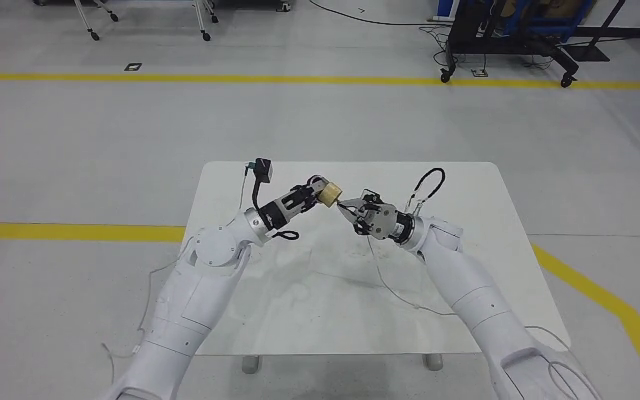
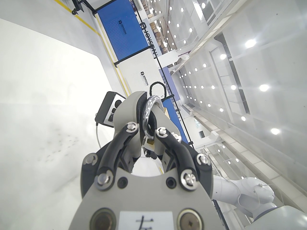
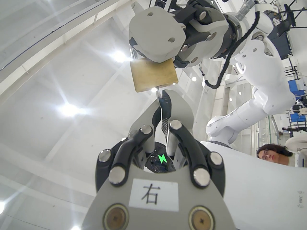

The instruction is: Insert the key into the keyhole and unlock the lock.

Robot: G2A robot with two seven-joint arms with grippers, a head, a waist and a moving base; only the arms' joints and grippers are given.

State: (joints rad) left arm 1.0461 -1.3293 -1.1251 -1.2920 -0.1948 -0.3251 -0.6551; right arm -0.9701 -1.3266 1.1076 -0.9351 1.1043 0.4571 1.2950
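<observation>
Clamping the key (image 3: 159, 96) lengthwise, the right pincer (image 3: 165, 106) sits just beside the lock (image 3: 153, 77), which the left pincer (image 1: 316, 190) grips by its shackle end above the worktop (image 1: 470, 200), with the key's tip touching the lock's free end face.

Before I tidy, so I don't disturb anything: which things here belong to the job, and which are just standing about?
Job: lock, in left hand; key, in right hand, tip at the lock.
Standing about: cart, rack, beyond the table.
</observation>
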